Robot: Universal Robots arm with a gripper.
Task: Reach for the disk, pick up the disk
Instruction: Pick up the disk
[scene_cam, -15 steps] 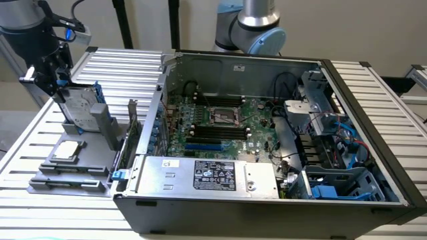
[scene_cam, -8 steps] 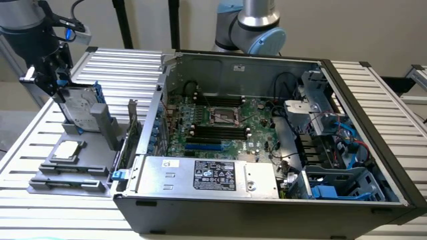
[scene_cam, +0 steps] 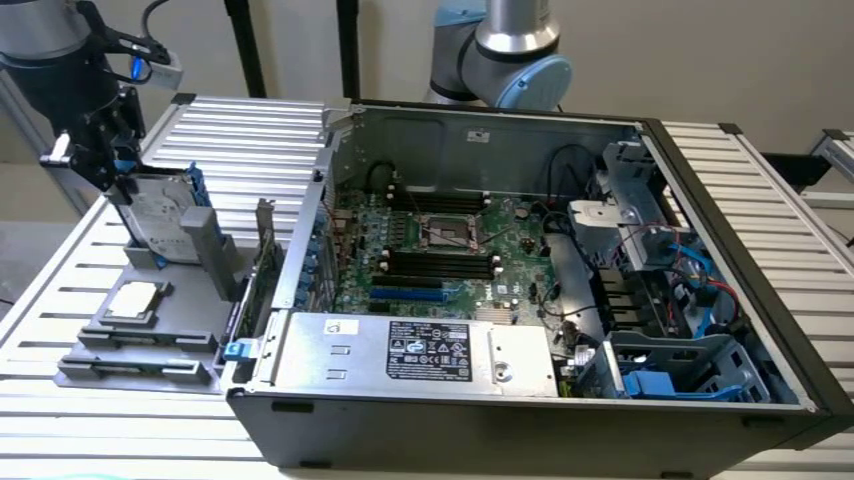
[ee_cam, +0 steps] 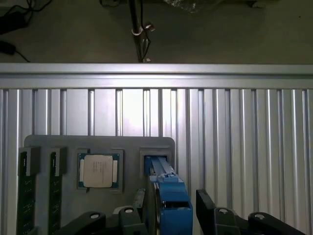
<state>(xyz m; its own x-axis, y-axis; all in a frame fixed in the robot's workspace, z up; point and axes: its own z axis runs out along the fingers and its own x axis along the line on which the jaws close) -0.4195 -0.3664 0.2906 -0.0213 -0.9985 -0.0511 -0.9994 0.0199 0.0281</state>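
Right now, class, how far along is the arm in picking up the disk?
Done: the reach; the gripper straddles the upright disk in its grey holder. In hand: nothing; the jaws stand open either side of it. Left: the grip and the lift.

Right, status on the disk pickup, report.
End effector open, straddling the disk. Disk upright in grey holder, not yet gripped. Chip lies beside it in the holder, apart from the disk.
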